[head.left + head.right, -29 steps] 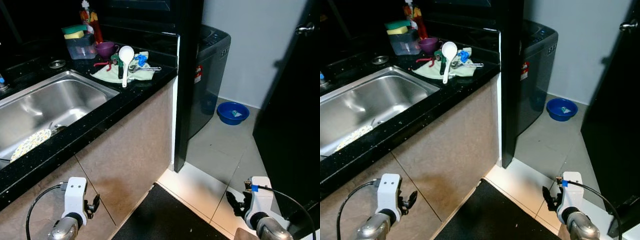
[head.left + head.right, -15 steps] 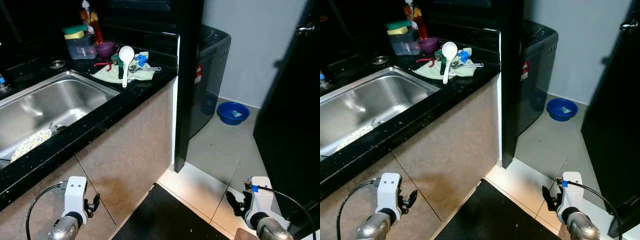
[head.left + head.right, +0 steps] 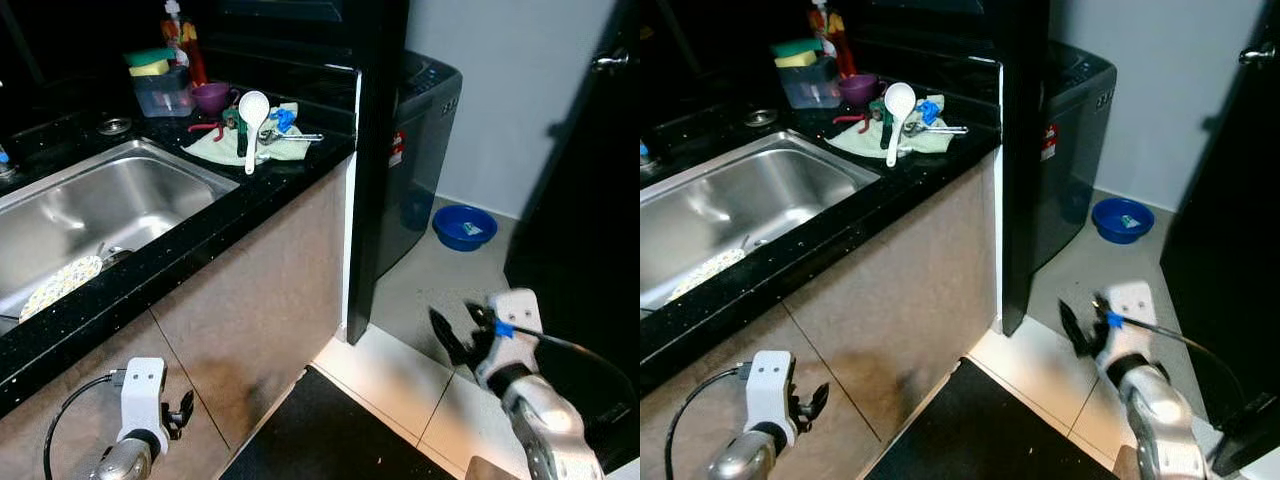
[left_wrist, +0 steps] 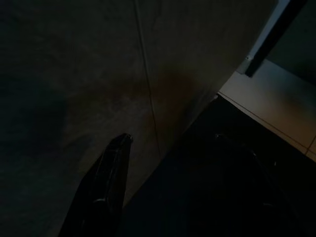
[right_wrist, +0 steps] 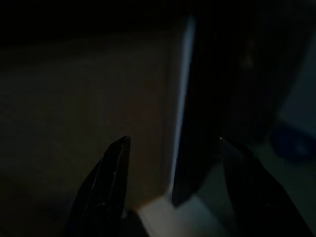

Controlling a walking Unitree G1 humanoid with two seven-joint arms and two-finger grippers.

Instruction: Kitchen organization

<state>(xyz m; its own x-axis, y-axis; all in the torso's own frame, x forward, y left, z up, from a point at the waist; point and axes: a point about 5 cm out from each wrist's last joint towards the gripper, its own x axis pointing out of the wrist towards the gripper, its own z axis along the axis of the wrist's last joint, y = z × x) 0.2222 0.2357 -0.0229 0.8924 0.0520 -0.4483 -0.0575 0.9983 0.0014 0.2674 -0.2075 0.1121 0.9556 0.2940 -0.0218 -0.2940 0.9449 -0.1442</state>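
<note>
On the black surface (image 3: 300, 170), far corner, a white spoon (image 3: 251, 112) lies on a green cloth (image 3: 240, 148) among utensils. The right tool (image 3: 458, 328), spread wide and empty, hangs well below, beside the cabinet; the left tool (image 4: 168, 192), also wide, hangs idle. Reaching up risks clipping the surface's edge.
</note>
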